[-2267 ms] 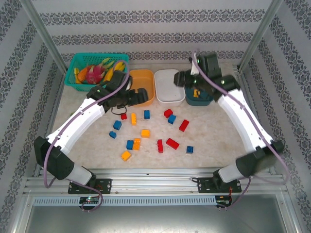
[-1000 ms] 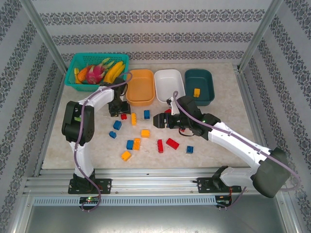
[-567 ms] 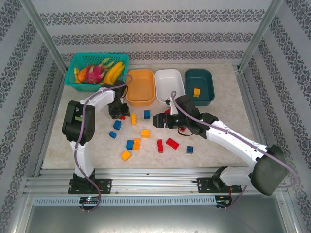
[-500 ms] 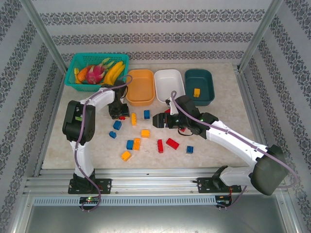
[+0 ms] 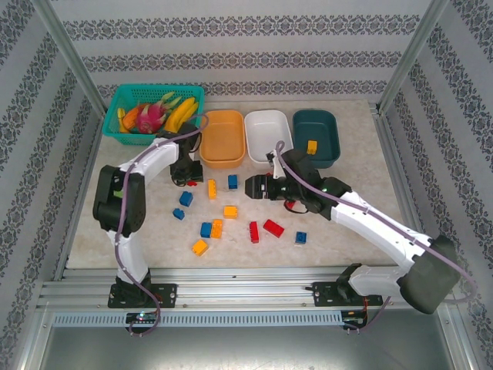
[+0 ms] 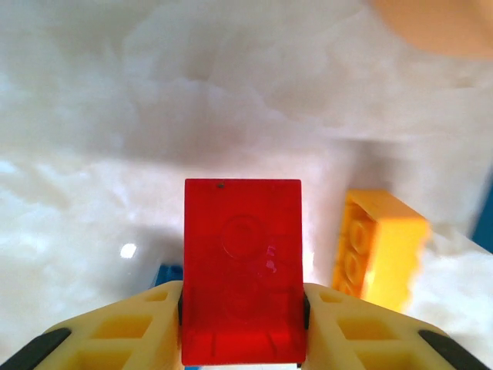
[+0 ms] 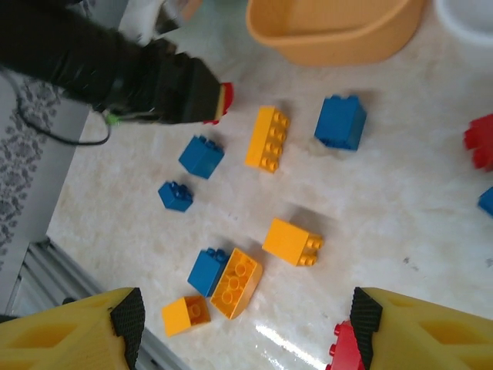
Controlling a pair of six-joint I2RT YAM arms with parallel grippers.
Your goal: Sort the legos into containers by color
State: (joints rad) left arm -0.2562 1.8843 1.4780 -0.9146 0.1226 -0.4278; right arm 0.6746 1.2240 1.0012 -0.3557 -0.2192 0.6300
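My left gripper (image 6: 242, 324) is shut on a red lego (image 6: 242, 270), its pads pressed to the brick's two sides. In the top view it (image 5: 190, 177) sits just below the orange container (image 5: 223, 137). A yellow lego (image 6: 377, 250) lies right beside it. My right gripper (image 7: 246, 324) hangs open over the scattered legos, in the top view (image 5: 250, 187) below the white container (image 5: 269, 135). The dark teal container (image 5: 316, 137) holds one yellow lego (image 5: 312, 146). Loose blue (image 5: 232, 181), yellow (image 5: 230, 211) and red (image 5: 273, 227) legos lie on the table.
A teal mesh basket (image 5: 154, 89) with toy fruit stands at the back left. Metal posts frame the table's corners. The right wrist view shows my left gripper (image 7: 177, 81) next to the orange container (image 7: 331, 31), with a red lego (image 7: 481, 139) at the right edge.
My left gripper's jaws have come together on the red lego near the orange container. The right arm has moved lower and toward the front, its jaws still open.
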